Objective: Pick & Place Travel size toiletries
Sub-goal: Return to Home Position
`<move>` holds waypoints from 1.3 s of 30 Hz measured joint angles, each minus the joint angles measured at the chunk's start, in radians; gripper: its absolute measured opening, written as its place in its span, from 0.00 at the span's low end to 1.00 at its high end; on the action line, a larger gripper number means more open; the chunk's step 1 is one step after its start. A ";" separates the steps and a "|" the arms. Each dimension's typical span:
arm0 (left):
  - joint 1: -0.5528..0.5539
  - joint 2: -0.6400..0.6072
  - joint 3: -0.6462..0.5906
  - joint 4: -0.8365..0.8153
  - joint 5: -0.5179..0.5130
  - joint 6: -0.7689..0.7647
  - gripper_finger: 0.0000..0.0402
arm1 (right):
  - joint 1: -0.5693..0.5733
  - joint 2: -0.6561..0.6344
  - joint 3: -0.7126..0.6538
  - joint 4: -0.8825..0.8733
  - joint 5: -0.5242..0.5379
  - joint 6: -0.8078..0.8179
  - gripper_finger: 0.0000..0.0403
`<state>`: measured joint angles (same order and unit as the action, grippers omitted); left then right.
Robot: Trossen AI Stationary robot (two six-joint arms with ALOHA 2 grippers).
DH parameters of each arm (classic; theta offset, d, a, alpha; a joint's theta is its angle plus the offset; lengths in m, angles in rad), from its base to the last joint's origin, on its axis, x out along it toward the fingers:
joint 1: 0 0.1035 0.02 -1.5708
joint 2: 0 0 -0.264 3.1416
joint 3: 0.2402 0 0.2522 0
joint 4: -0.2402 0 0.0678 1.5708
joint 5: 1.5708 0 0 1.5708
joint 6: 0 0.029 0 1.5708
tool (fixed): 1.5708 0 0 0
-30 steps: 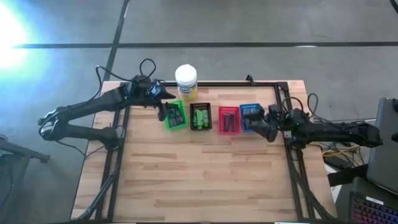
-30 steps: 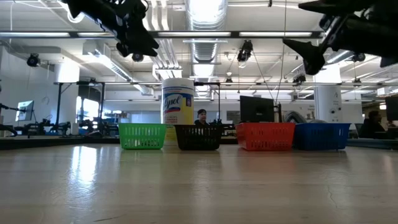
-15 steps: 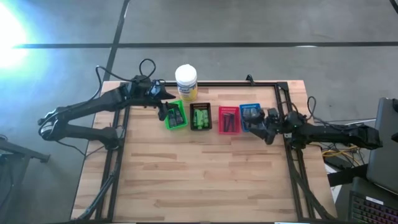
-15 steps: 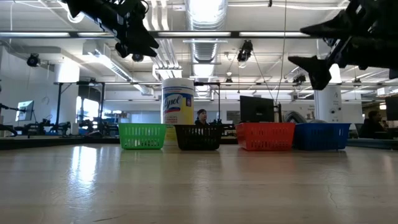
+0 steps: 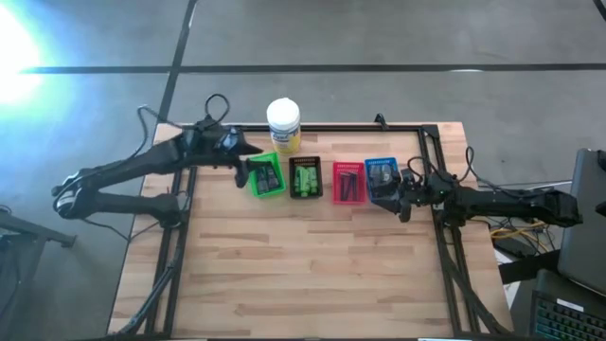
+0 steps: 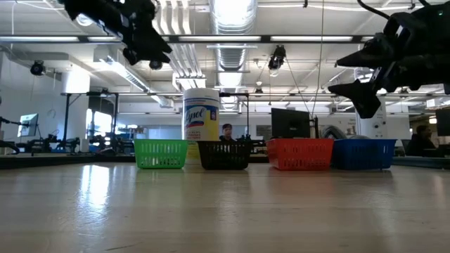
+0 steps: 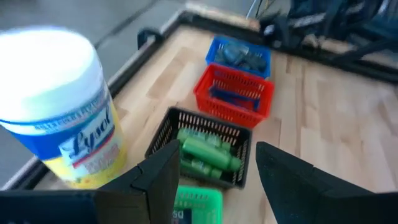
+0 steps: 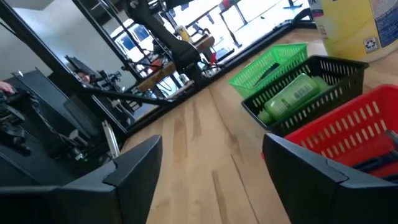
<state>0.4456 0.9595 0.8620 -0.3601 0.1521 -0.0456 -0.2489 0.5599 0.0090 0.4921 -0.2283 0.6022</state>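
The toiletries lie sorted in four small baskets in a row near the table's far edge. Bright green packs [image 5: 305,178] [image 7: 208,152] fill the black basket [image 8: 311,78]. Slim dark blue sticks [image 7: 233,95] lie in the red basket [image 5: 347,182], dark grey tubes [image 7: 239,55] in the blue basket [image 5: 382,175], and dark items in the green basket [image 5: 266,176]. My left gripper [image 5: 246,170] [image 7: 214,180] hangs open above the green basket's left side. My right gripper [image 5: 398,196] [image 8: 214,180] hovers open at the blue basket's right near corner, above the table [image 6: 358,81].
A big yellow wipes jar with a white lid [image 5: 283,125] [image 7: 59,106] stands behind the green and black baskets at the far edge. A dark frame rail [image 5: 360,128] runs along the table's far and side edges. The near half of the wooden table [image 5: 303,275] holds nothing.
My right gripper has sunk a little beside the blue basket, still open. My left gripper has drifted slightly toward the table's left, staying high and open. The baskets and their contents have not moved.
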 joint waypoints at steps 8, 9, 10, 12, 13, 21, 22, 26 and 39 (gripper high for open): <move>-0.060 -0.371 -0.234 0.001 -0.005 0.000 0.53 | 0.000 -0.001 0.000 -0.005 0.000 0.000 0.64; -0.083 -0.408 -0.258 -0.006 -0.006 0.000 0.53 | 0.000 -0.001 0.000 -0.005 0.000 0.000 0.63; -0.107 -0.438 -0.277 -0.014 -0.007 -0.004 0.53 | 0.000 0.000 0.000 -0.005 0.000 0.000 0.63; -0.162 -0.497 -0.308 -0.016 -0.006 -0.014 0.53 | 0.000 0.000 0.000 -0.007 0.000 0.000 0.62; -0.195 -0.526 -0.321 -0.016 -0.006 -0.009 0.53 | 0.000 0.000 0.000 -0.009 0.000 0.000 0.61; -0.389 -0.797 -0.520 0.175 -0.023 0.121 0.53 | 0.000 0.000 0.000 -0.012 0.001 0.000 0.57; -0.396 -0.831 -0.554 0.208 -0.023 0.113 0.53 | 0.000 0.000 0.000 -0.012 0.001 0.000 0.57; -0.401 -0.931 -0.681 0.385 -0.017 0.082 0.53 | 0.000 0.000 0.000 -0.015 0.001 0.000 0.56; -0.408 -0.958 -0.853 0.744 0.010 -0.038 0.53 | 0.000 0.000 0.000 -0.017 0.003 0.000 0.63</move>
<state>0.0372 0.0019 0.0086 0.3840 0.1626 -0.0834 -0.2493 0.5594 0.0093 0.4747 -0.2256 0.6018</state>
